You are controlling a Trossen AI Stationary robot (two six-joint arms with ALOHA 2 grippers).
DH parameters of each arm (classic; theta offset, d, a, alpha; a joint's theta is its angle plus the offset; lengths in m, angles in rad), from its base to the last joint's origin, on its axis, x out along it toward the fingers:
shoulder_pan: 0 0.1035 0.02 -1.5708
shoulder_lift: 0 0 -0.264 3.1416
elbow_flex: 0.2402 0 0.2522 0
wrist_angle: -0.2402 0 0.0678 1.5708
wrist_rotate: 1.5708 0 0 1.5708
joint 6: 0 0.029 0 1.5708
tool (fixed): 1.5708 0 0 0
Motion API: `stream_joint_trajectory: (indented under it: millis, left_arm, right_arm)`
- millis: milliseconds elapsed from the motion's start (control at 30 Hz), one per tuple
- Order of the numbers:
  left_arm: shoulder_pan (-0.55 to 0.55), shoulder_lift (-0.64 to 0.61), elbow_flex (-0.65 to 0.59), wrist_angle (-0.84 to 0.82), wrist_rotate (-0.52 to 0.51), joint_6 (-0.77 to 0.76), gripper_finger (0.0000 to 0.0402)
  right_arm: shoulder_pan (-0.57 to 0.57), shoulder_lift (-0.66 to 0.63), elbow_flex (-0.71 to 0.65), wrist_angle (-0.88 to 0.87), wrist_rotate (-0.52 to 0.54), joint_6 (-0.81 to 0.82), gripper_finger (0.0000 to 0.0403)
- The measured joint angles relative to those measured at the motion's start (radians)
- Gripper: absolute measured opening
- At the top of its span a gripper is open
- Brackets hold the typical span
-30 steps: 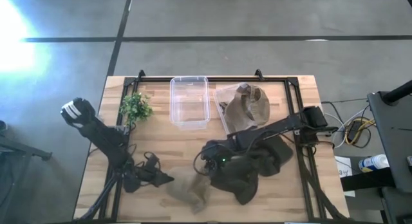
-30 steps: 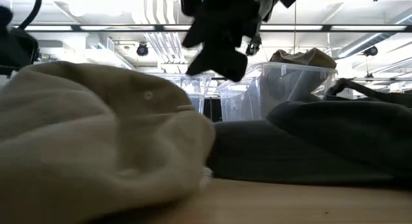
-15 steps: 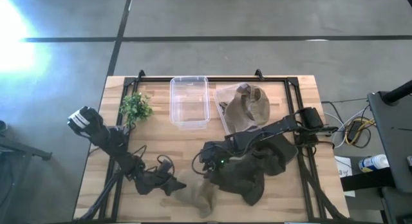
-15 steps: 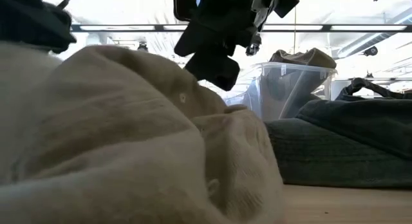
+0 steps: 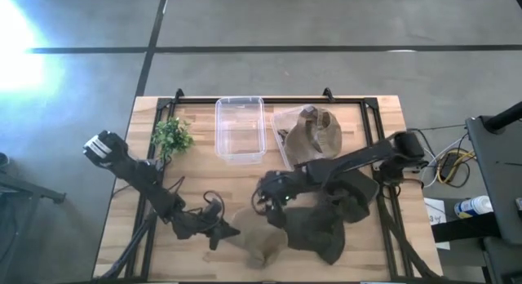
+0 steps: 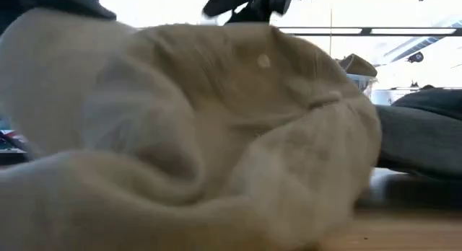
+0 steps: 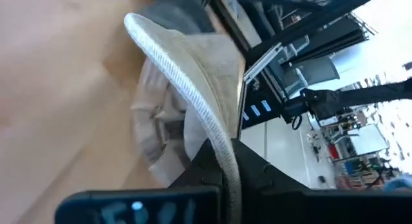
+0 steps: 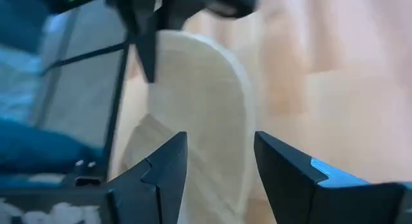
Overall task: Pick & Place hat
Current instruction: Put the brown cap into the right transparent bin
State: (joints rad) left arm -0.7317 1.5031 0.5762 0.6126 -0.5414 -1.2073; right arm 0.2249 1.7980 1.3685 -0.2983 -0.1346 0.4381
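A beige hat (image 5: 258, 244) lies near the table's front edge and fills the low view (image 6: 216, 128). Its crown (image 7: 161, 121) rests on the wood. My left gripper (image 5: 226, 232) comes at it from the left and is shut on its brim. My right gripper (image 5: 268, 201) hangs open just beyond the hat's far side. In the right wrist view its fingers (image 8: 164, 172) stand apart with the hat's brim (image 8: 206, 102) showing past them, touching nothing I can see. Dark hats (image 5: 326, 227) lie in a heap to the right. My left gripper pinches the beige hat's brim (image 7: 222, 143) at its stitched edge between the two fingers (image 7: 209, 169). The fingers come nearly level from the table's left. The brim stands up on edge from the hold while the crown stays on the table.
An empty clear bin (image 5: 239, 129) and a second clear bin holding tan hats (image 5: 308, 135) stand at the back. A small green plant (image 5: 171, 135) sits at the back left. A black frame rail (image 5: 269, 99) runs along the far edge.
My left gripper has moved toward the table's right edge to the beige hat and taken hold of its brim. The hat has been pushed up and bulks larger in the low view. My right gripper has drawn back toward the far edge and risen.
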Motion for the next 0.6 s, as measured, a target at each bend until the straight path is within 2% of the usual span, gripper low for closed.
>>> stream_joint_trajectory:
  millis: [67,200,300,367,433,600]
  left_arm:
    - [0.004,-0.056,0.0,-0.056,-0.025,0.039,0.0007]
    - [0.016,-0.196,0.002,-0.193,-0.151,0.118,0.0007]
    - [0.027,-0.31,0.002,-0.204,-0.199,0.255,0.0007]
    - [0.039,-0.371,0.014,-0.214,-0.194,0.36,0.0006]
    - [0.05,-0.424,0.036,-0.249,-0.145,0.463,0.0006]
    - [0.12,-0.49,0.119,-0.409,0.177,0.594,0.0016]
  right_arm:
    - [0.0,-0.068,0.0,-0.027,0.099,-0.024,0.0176]
    - [0.0,-0.215,0.0,-0.063,0.308,-0.053,0.0176]
    - [-0.005,-0.299,0.001,-0.069,0.373,-0.051,0.0176]
    - [-0.013,-0.335,0.001,-0.08,0.351,-0.014,0.0176]
    - [-0.025,-0.357,0.001,-0.104,0.283,0.038,0.0176]
    - [-0.044,-0.363,0.0,-0.11,0.105,0.071,0.0176]
